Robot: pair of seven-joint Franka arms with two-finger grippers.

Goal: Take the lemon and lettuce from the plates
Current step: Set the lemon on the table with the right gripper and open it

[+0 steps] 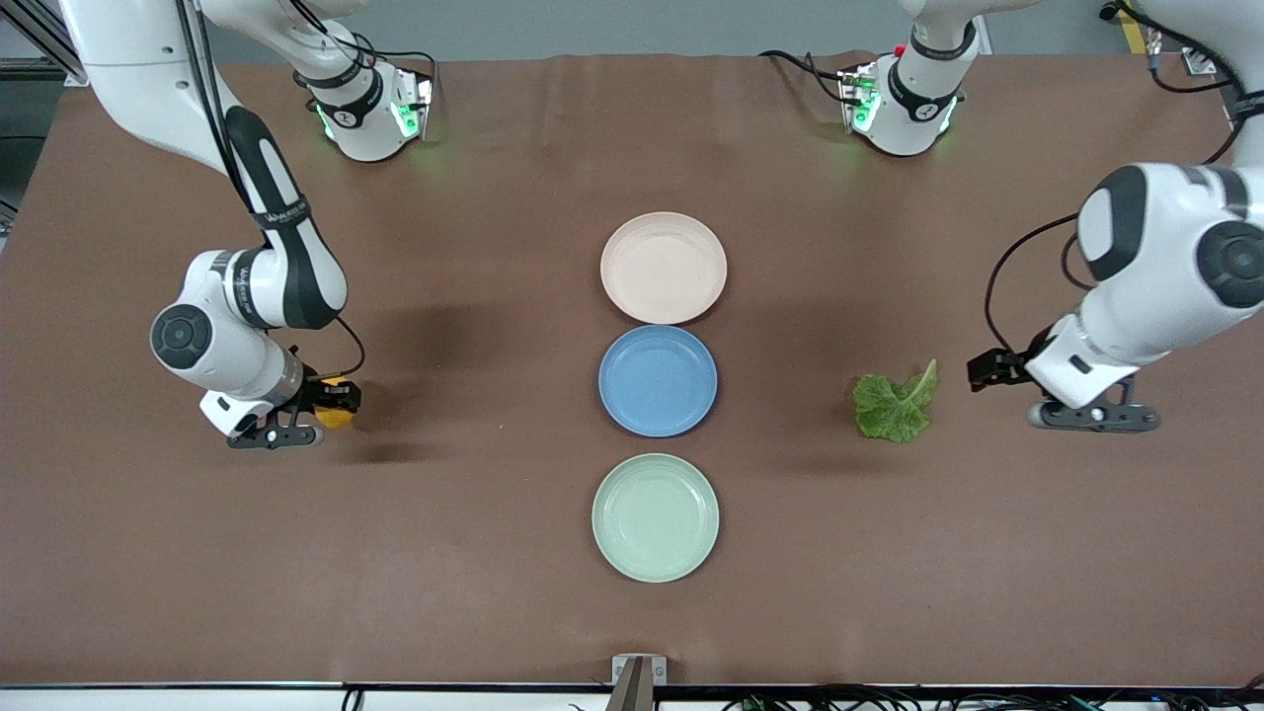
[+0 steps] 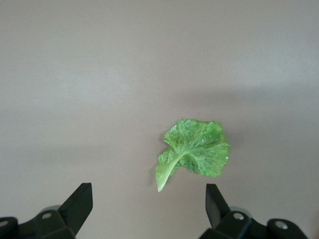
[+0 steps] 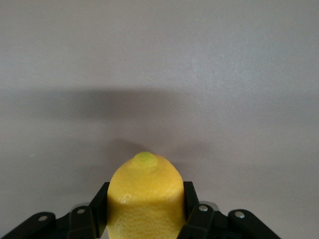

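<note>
Right wrist view: right claw [image 3: 144, 219] pinching the lemon [image 3: 144, 199] snugly; left claw [image 2: 149, 209] spread above lettuce [image 2: 193, 149], so centre before dropping

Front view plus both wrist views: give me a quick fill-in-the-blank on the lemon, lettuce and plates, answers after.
1. The right hand is shut on the ____.
2. The lettuce lies on the ____, not on a plate, toward the left arm's end.
3. The left hand is ____, with the lettuce lying apart from its fingers.
4. Between the beige-pink plate and the mint green plate sits a ____ plate.

Missing words: lemon; table; open; blue
</note>
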